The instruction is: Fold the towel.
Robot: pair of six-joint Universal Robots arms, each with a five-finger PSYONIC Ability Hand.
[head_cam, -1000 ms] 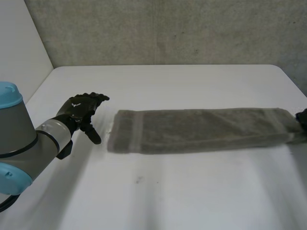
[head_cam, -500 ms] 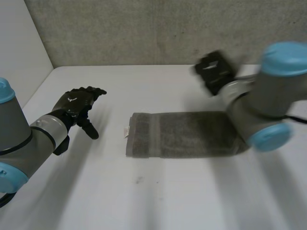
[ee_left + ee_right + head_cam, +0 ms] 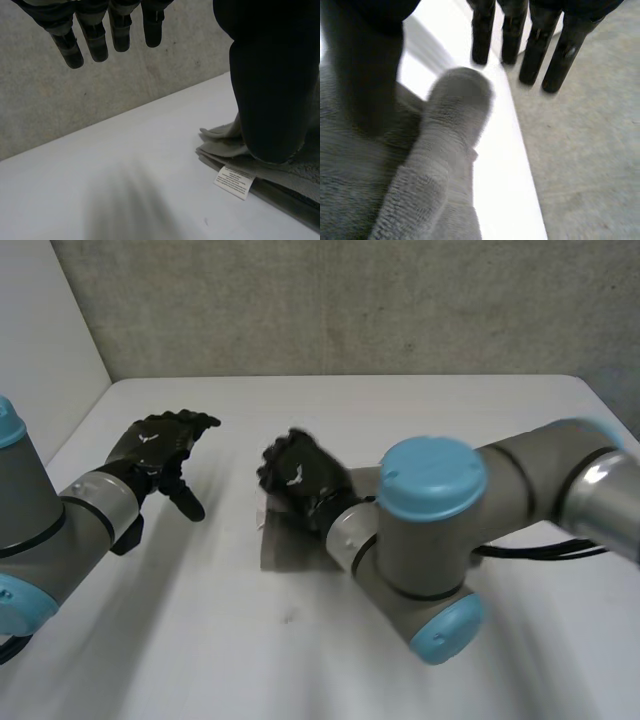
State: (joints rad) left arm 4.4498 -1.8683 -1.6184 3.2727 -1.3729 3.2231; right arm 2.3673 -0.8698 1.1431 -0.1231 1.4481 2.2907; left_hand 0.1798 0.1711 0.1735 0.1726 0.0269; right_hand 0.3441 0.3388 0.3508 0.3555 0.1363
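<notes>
the towel (image 3: 283,548) is grey terry cloth, thick and nubbly, lying on the smooth white table (image 3: 200,640). from the head view just one blunt end of it shows. the rest is hidden under the right arm (image 3: 440,510), whose grey tube and light-blue cap cross over it. the right hand (image 3: 298,478) sits on top of that visible end, but its outline is smeared there and its grip is hard to make out.

the right wrist view fills in what the head view lacks. a soft rounded hump of towel rises between the thumb (image 3: 365,65) and the straight fingers (image 3: 536,45). more looped cloth spreads flat below the thumb. beyond the towel runs the table's edge, with speckled grey floor (image 3: 590,165) past it.

the left hand (image 3: 158,448) hangs over bare table, well apart from the towel's end. its fingers (image 3: 92,37) are spread and straight, and its thumb (image 3: 270,90) points away from them, holding nothing. its wrist view shows the towel's end as stacked layers with a ruffled corner. a small white printed label (image 3: 234,181) lies flat just beside the bottom layer, its writing too small to read. the thumb blocks much of the towel there.

a rough concrete wall (image 3: 350,300) stands behind the towel.
</notes>
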